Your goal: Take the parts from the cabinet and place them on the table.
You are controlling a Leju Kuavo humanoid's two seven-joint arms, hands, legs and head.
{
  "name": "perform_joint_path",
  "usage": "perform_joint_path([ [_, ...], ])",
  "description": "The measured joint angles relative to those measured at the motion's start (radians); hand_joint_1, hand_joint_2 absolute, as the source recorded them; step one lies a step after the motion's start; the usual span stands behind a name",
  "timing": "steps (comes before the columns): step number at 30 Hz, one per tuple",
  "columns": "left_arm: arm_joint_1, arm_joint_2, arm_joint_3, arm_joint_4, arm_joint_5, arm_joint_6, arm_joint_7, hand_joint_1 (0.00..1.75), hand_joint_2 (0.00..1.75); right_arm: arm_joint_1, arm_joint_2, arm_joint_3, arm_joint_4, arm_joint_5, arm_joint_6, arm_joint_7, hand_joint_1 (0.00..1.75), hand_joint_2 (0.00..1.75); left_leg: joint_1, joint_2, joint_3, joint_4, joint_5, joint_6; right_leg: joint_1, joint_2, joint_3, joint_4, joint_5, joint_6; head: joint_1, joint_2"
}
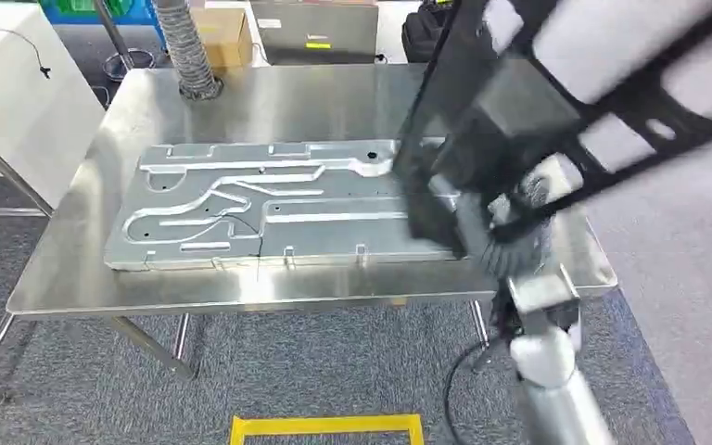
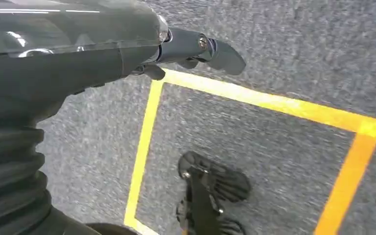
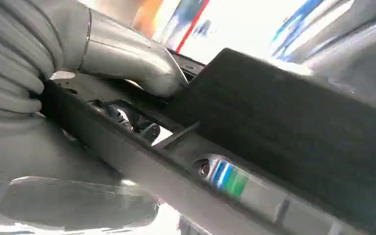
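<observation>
The right arm [image 1: 547, 371] is rising right under the camera, and its right hand [image 1: 510, 227] is clutching a big black frame part [image 1: 556, 102], fingers wrapped around a bar of it. The part is hanging tilted above the steel table's [image 1: 74, 278] far-right end, just beyond the fingers, over the grey stamped metal panel [image 1: 260, 209] lying flat there. Risk, I'd say: that long frame is looking awkward, so it could swing, clip the panel or tip off the edge. The right wrist view is giving the thumb [image 3: 127, 54] pressing on the frame close up. The left hand [image 2: 196, 49] is dangling over carpet and yellow tape [image 2: 254, 100], fingers loose and holding nothing.
</observation>
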Motion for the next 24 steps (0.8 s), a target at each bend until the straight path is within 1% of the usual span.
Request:
perform_joint_path([
  [1, -0.002, 0.0, 0.0, 0.0, 0.0, -0.003, -0.001, 0.0, 1.75, -0.019, -0.008, -0.024, 0.022, 0.082, -0.022, 0.046, 1.75, 1.75, 0.001, 0.002, -0.002, -0.001, -0.004, -0.007, 0.003, 0.001, 0.003, 0.002, 0.017, -0.008, -0.002, 0.0],
  [2, -0.001, 0.0, 0.0, 0.0, 0.0, -0.007, -0.002, 0.0, 1.75, -0.033, -0.02, -0.054, 0.049, 0.156, -0.045, 0.083, 1.75, 1.75, 0.0, 0.002, 0.002, 0.013, 0.001, -0.013, 0.004, 0.001, 0.005, -0.003, 0.023, -0.015, -0.002, 0.0],
  [3, -0.001, 0.0, 0.0, 0.0, -0.001, -0.011, -0.003, 0.0, 1.75, -0.045, -0.03, -0.08, 0.077, 0.216, -0.059, 0.112, 1.75, 1.75, -0.001, 0.001, 0.006, 0.012, 0.003, -0.018, 0.0, 0.0, 0.013, -0.005, 0.022, -0.019, -0.001, 0.0],
  [4, -0.001, 0.003, 0.0, 0.0, -0.001, -0.016, -0.003, 0.0, 1.75, -0.057, -0.044, -0.108, 0.112, 0.275, -0.07, 0.132, 1.75, 1.75, -0.001, 0.001, -0.001, 0.019, -0.009, -0.019, -0.007, -0.004, 0.025, -0.015, 0.025, -0.024, -0.001, 0.0],
  [5, -0.003, 0.001, -0.002, 0.0, -0.002, -0.018, -0.003, 0.0, 1.75, -0.071, -0.052, -0.126, 0.14, 0.315, -0.073, 0.148, 1.75, 1.75, 0.0, 0.003, -0.011, 0.047, -0.027, -0.022, -0.008, -0.006, 0.031, -0.019, 0.024, -0.026, -0.002, 0.0],
  [6, -0.004, 0.001, -0.003, 0.0, -0.002, -0.019, -0.003, 0.0, 1.75, -0.088, -0.067, -0.139, 0.17, 0.379, -0.076, 0.175, 1.75, 1.75, 0.001, 0.004, -0.04, 0.103, -0.057, -0.024, -0.008, -0.007, 0.032, -0.018, 0.022, -0.03, -0.002, 0.0],
  [7, -0.003, 0.002, -0.006, 0.0, -0.002, -0.02, -0.002, 0.0, 1.75, -0.105, -0.081, -0.145, 0.204, 0.468, -0.082, 0.211, 1.75, 1.75, 0.005, 0.004, -0.08, 0.175, -0.092, -0.029, -0.008, -0.007, 0.032, -0.018, 0.021, -0.032, -0.001, 0.0],
  [8, -0.001, 0.004, -0.009, 0.0, -0.003, -0.021, -0.001, 0.0, 1.75, -0.125, -0.096, -0.145, 0.243, 0.568, -0.073, 0.248, 1.75, 1.75, 0.007, 0.004, -0.124, 0.254, -0.124, -0.033, -0.007, -0.006, 0.032, -0.018, 0.019, -0.035, -0.002, 0.0],
  [9, -0.001, 0.005, -0.013, 0.0, -0.006, -0.025, 0.0, 0.0, 1.75, -0.15, -0.109, -0.145, 0.291, 0.682, -0.044, 0.285, 1.75, 1.75, 0.008, 0.004, -0.161, 0.309, -0.135, -0.036, -0.007, -0.004, 0.032, -0.016, 0.017, -0.035, -0.002, 0.0],
  [10, -0.002, 0.007, -0.016, 0.0, -0.008, -0.03, 0.002, 0.0, 1.75, -0.176, -0.118, -0.136, 0.345, 0.788, -0.022, 0.322, 1.75, 1.75, 0.01, 0.004, -0.171, 0.309, -0.118, -0.039, -0.007, -0.002, 0.033, -0.014, 0.015, -0.034, -0.002, 0.0],
  [11, -0.004, 0.008, -0.019, 0.0, -0.008, -0.034, 0.002, 0.0, 1.75, -0.201, -0.122, -0.125, 0.396, 0.862, -0.012, 0.348, 1.75, 1.75, 0.011, 0.005, -0.16, 0.264, -0.08, -0.041, -0.007, 0.0, 0.035, -0.012, 0.012, -0.033, -0.001, 0.0],
  [12, -0.007, 0.01, -0.025, 0.0, -0.011, -0.037, 0.003, 0.0, 1.75, -0.226, -0.124, -0.109, 0.451, 0.921, 0.007, 0.361, 1.75, 1.75, 0.011, 0.005, -0.132, 0.187, -0.029, -0.04, -0.008, 0.001, 0.037, -0.008, 0.008, -0.03, -0.002, 0.0],
  [13, -0.009, 0.013, -0.032, 0.0, -0.011, -0.04, 0.003, 0.0, 1.75, -0.257, -0.125, -0.089, 0.5, 0.957, 0.028, 0.374, 1.75, 1.75, 0.01, 0.006, -0.092, 0.089, 0.03, -0.038, -0.008, 0.001, 0.04, -0.004, 0.003, -0.028, -0.002, 0.0],
  [14, -0.012, 0.016, -0.038, 0.0, -0.011, -0.044, 0.003, 0.0, 1.75, -0.293, -0.125, -0.058, 0.559, 0.97, 0.038, 0.385, 1.75, 1.75, 0.009, 0.009, -0.066, 0.021, 0.053, -0.03, -0.008, 0.001, 0.042, -0.003, -0.001, -0.025, -0.001, 0.0],
  [15, -0.017, 0.018, -0.042, 0.0, -0.012, -0.048, 0.003, 0.0, 1.75, -0.333, -0.125, -0.024, 0.615, 0.976, 0.043, 0.393, 1.75, 1.75, 0.005, 0.01, -0.07, 0.002, 0.023, -0.026, -0.006, 0.003, 0.038, 0.0, 0.001, -0.02, -0.001, 0.0],
  [16, -0.022, 0.021, -0.05, 0.0, -0.015, -0.052, 0.003, 0.0, 1.75, -0.368, -0.125, 0.034, 0.697, 0.981, 0.047, 0.399, 1.75, 1.75, 0.0, 0.01, -0.066, 0.009, 0.035, -0.021, -0.005, 0.005, 0.033, -0.001, 0.002, -0.013, -0.002, 0.0],
  [17, -0.022, 0.021, -0.056, 0.0, -0.016, -0.053, 0.003, 0.0, 1.75, -0.398, -0.125, 0.075, 0.747, 0.982, 0.047, 0.399, 1.75, 1.75, -0.001, 0.007, -0.069, 0.009, 0.045, -0.014, -0.006, 0.004, 0.033, -0.001, -0.001, -0.008, -0.001, 0.0],
  [18, -0.022, 0.024, -0.063, 0.0, -0.016, -0.053, 0.003, 0.0, 1.75, -0.425, -0.124, 0.133, 0.811, 0.983, 0.045, 0.399, 1.75, 1.75, -0.002, 0.006, -0.069, 0.007, 0.048, -0.011, -0.006, 0.004, 0.034, -0.004, 0.001, -0.003, -0.001, 0.0],
  [19, -0.024, 0.023, -0.066, 0.0, -0.014, -0.053, 0.004, 0.0, 1.75, -0.456, -0.117, 0.186, 0.865, 0.983, 0.044, 0.391, 1.75, 1.75, 0.008, 0.007, -0.061, -0.005, 0.055, -0.004, 0.0, 0.002, 0.034, -0.003, -0.003, 0.004, -0.002, 0.0],
  [20, -0.026, 0.023, -0.07, 0.0, -0.01, -0.053, 0.004, 0.0, 1.75, -0.491, -0.108, 0.234, 0.925, 0.986, 0.042, 0.38, 1.75, 1.75, 0.01, 0.007, -0.057, -0.011, 0.059, -0.001, -0.004, -0.001, 0.028, 0.016, -0.02, 0.007, -0.001, 0.0],
  [21, -0.03, 0.023, -0.075, 0.0, -0.008, -0.053, 0.004, 0.0, 1.75, -0.524, -0.092, 0.287, 0.992, 0.988, 0.042, 0.368, 1.75, 1.75, 0.011, 0.007, -0.058, -0.012, 0.059, 0.002, -0.007, 0.0, 0.0, 0.073, -0.054, 0.01, -0.001, 0.0],
  [22, -0.032, 0.023, -0.08, 0.0, -0.006, -0.053, 0.004, 0.0, 1.75, -0.546, -0.079, 0.328, 1.043, 0.989, 0.043, 0.362, 1.75, 1.75, 0.011, 0.006, -0.058, -0.012, 0.058, 0.002, -0.011, -0.001, -0.041, 0.157, -0.092, 0.013, -0.001, 0.0],
  [23, -0.033, 0.023, -0.083, 0.0, -0.005, -0.052, 0.003, 0.0, 1.75, -0.56, -0.063, 0.362, 1.087, 0.989, 0.043, 0.359, 1.75, 1.75, 0.011, 0.005, -0.057, -0.012, 0.057, 0.004, -0.014, -0.001, -0.084, 0.241, -0.124, 0.016, -0.001, 0.0],
  [24, -0.032, 0.023, -0.086, 0.0, -0.003, -0.05, 0.001, 0.0, 1.75, -0.572, -0.046, 0.392, 1.125, 0.989, 0.043, 0.357, 1.75, 1.75, 0.011, 0.003, -0.057, -0.01, 0.055, 0.004, -0.016, -0.001, -0.122, 0.306, -0.14, 0.019, -0.001, 0.0],
])
